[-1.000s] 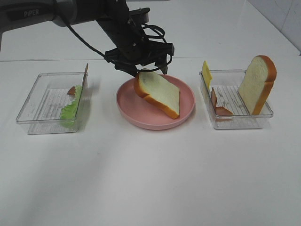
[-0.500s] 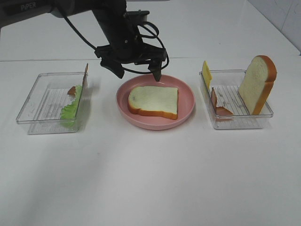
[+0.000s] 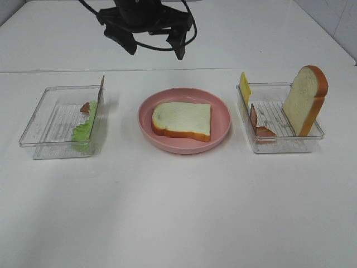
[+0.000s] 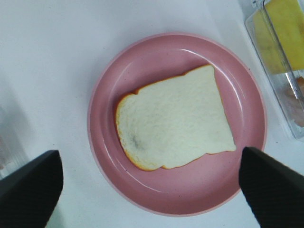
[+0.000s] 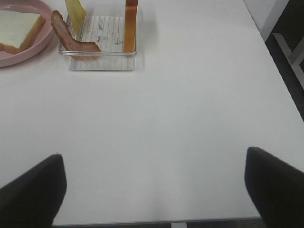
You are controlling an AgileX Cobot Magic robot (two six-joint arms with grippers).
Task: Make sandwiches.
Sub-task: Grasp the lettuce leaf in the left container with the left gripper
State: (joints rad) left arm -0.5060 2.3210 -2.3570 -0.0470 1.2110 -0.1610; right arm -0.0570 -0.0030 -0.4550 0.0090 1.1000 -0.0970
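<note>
Change: first bread slice [image 3: 183,119] now lies flat on the pink plate [image 3: 222,125]; a second ago it hung tilted in the jaws.
Left gripper [image 3: 155,50]: jaws wide, empty, risen well above the plate toward the desk's far edge.
Right gripper [image 5: 152,190]: wide, empty, over bare desk near the right edge.
Plate: mid-desk, between the two trays.
Meaning: base appears laid; fillings come next.
Waiting: lettuce [image 3: 83,129] in the left tray [image 3: 50,151]; cheese [image 3: 244,86], bacon [image 3: 262,129] and second slice [image 3: 304,99] in the right tray [image 3: 279,146].
</note>
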